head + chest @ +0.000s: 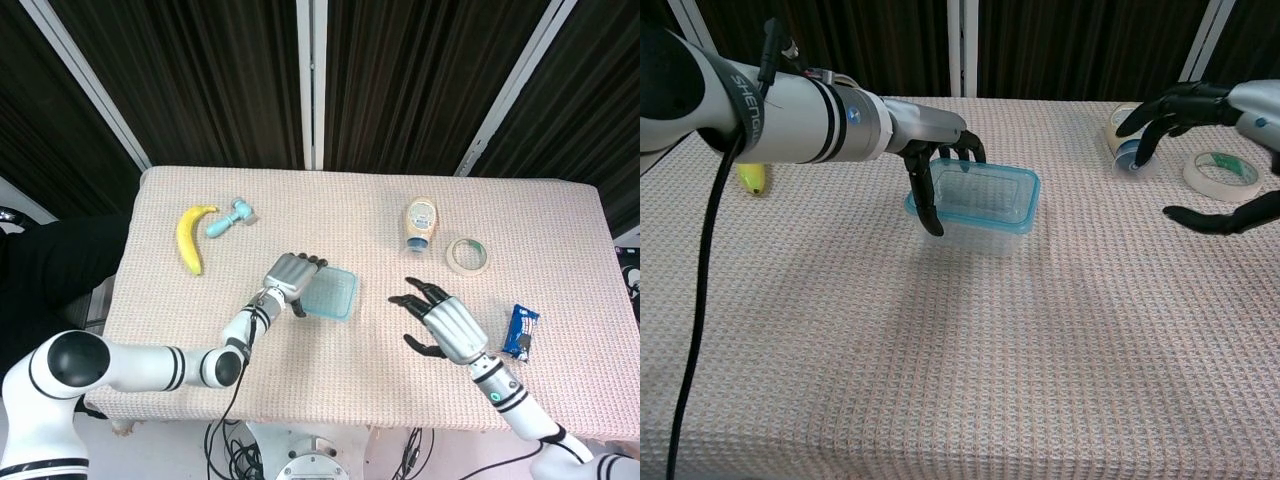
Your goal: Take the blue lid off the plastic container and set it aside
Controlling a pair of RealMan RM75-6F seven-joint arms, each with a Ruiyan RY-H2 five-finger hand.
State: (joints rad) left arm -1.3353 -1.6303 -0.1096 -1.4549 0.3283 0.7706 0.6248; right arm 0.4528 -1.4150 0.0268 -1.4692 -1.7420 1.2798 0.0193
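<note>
**Left hand at the lidded container, right hand spread nearby**

The plastic container [329,294], a clear rounded-rectangular box, sat on the counter [370,215], which was covered in a pale waffle-textured cloth. The blue lid [980,196] was seated on the container's rim. The left hand [288,279] was at the container's left end, fingers curled over the lid's edge and thumb against the side wall, gripping it. The right hand [440,320] hovered to the right of the container, fingers spread and holding nothing. Left of the container lay a curved yellow banana [191,236] and a small teal tool [231,218]. To the container's right lay a squeeze bottle [421,224] on its side, a ring of tape [467,255] and a blue packet [520,331].
</note>
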